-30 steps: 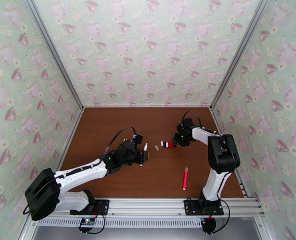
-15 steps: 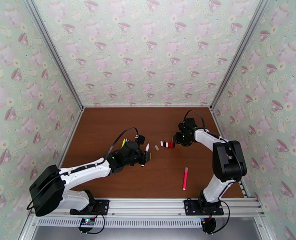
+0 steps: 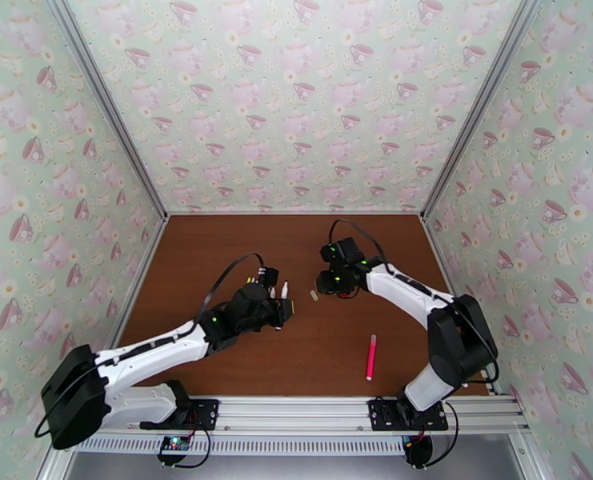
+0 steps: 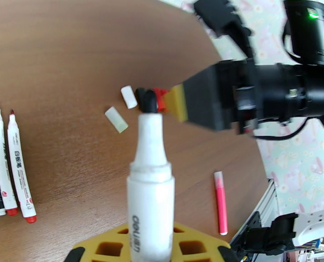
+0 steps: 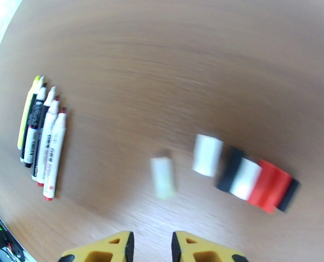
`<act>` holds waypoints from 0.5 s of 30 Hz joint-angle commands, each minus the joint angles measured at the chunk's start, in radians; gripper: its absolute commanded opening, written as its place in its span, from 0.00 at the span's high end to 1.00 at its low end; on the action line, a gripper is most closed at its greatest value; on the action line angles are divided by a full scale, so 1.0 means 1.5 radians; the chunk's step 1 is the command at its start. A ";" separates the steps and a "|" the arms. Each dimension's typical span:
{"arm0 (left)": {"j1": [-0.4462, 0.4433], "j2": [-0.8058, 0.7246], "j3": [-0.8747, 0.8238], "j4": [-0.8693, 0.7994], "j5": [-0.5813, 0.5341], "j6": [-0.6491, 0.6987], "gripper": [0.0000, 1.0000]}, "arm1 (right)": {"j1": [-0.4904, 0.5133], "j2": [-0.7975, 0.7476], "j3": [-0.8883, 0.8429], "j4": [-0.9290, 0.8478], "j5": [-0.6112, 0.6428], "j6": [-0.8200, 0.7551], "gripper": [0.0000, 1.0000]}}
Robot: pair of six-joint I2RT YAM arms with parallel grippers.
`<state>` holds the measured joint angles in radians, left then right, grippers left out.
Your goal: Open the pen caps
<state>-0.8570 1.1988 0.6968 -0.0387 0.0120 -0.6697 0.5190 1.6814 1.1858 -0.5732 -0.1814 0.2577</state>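
Left gripper (image 3: 281, 312): clamped on the white pen. In the left wrist view the barrel rises from between its yellow fingers (image 4: 100, 249), which the bottom edge cuts off.
White pen (image 4: 151, 201): uncapped, with the dark tip toward 12 o'clock in the left wrist view. The tip overlaps the caps behind it, and the pen's rear end is hidden in the grip. From above it is just a white sliver (image 3: 283, 292).
Right gripper (image 5: 152, 246): jaws a narrow gap apart with nothing between them. Only the fingertips show at the bottom edge. In the top view (image 3: 328, 284) it covers most of the caps.
Pen caps (image 5: 258, 180): a touching run of black, white, red and black lies on the table at 2 o'clock of the right fingertips, blurred.
Pale caps (image 5: 207, 155): two loose ones lie just beside that run at its 9 o'clock, apart from each other. From above, only one (image 3: 314, 296) can be made out, between the grippers.
Row of pens (image 5: 41, 136): about five lie side by side, touching, well apart from the caps at their 9 o'clock. Blur makes the count unsure. The left wrist view (image 4: 13, 167) cuts the row at the left edge.
Pink pen (image 3: 370, 357): it lies alone at 5 o'clock of the caps, well apart. Whether it is capped is hard to tell.
Table (image 3: 216, 250): brown wood grain.
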 commanded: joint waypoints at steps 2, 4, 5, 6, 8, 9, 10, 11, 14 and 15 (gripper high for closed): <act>0.010 -0.040 -0.023 -0.022 -0.007 0.024 0.90 | 0.038 0.075 0.057 -0.041 0.074 -0.010 0.69; 0.011 -0.050 -0.026 -0.026 -0.006 0.026 0.90 | 0.051 0.104 0.077 -0.052 0.105 -0.008 0.70; 0.011 -0.054 -0.028 -0.027 -0.006 0.026 0.90 | 0.055 0.116 0.085 -0.056 0.116 -0.006 0.69; 0.011 -0.057 -0.029 -0.029 -0.007 0.026 0.90 | 0.058 0.124 0.090 -0.059 0.127 -0.004 0.69; 0.012 -0.061 -0.033 -0.029 -0.009 0.026 0.90 | 0.060 0.136 0.093 -0.063 0.143 -0.001 0.70; 0.013 -0.063 -0.033 -0.030 -0.009 0.026 0.90 | 0.060 0.138 0.095 -0.063 0.147 0.000 0.70; 0.013 -0.064 -0.034 -0.029 -0.009 0.026 0.90 | 0.060 0.141 0.094 -0.063 0.150 0.000 0.70; 0.013 -0.063 -0.035 -0.028 -0.008 0.026 0.90 | 0.061 0.144 0.094 -0.063 0.149 -0.002 0.70; 0.013 -0.057 -0.033 -0.026 -0.006 0.028 0.90 | 0.061 0.158 0.102 -0.066 0.145 -0.008 0.70; 0.014 -0.054 -0.032 -0.025 -0.006 0.027 0.90 | 0.061 0.161 0.105 -0.067 0.147 -0.008 0.71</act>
<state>-0.8429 1.1210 0.6556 -0.0792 0.0120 -0.6472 0.6079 1.8980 1.3010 -0.6537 0.0013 0.2573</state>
